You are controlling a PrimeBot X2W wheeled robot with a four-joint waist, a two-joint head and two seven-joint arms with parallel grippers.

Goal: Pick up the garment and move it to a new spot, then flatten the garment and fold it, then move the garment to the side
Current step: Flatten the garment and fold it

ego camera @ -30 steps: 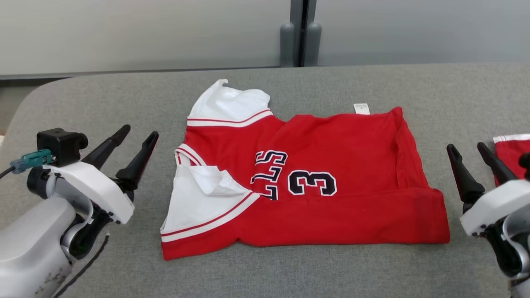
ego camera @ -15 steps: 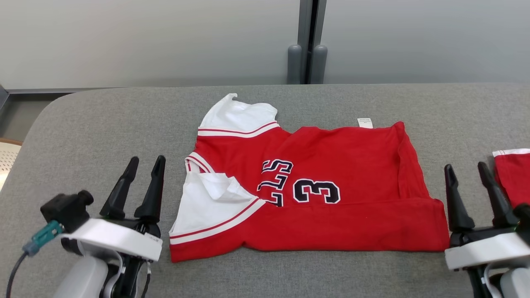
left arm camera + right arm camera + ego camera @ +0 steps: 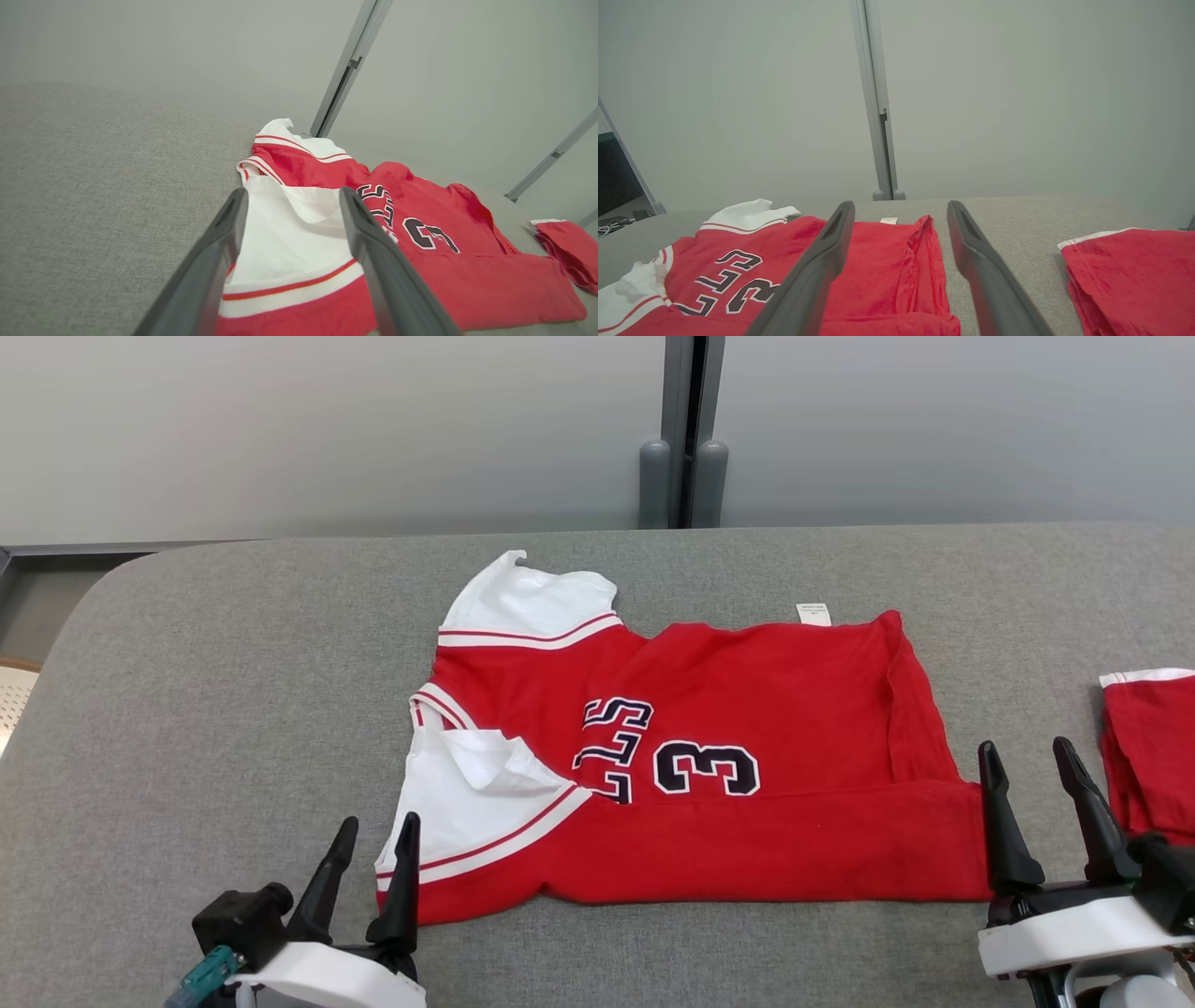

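Left gripper and right gripper both gaped empty, with the garment lying between them.
The left fingers were spread at the near-left sleeve corner and the right fingers stood apart just beside the near-right corner. The garment lay mid-way across the grey padded table, its near edge doubled over and one white sleeve tucked in. It looked soft, light and floppy, so it would probably sag; I'd pinch both near corners through both layers. Count: one spread garment, one folded red piece at the right, one white tag, two grippers.
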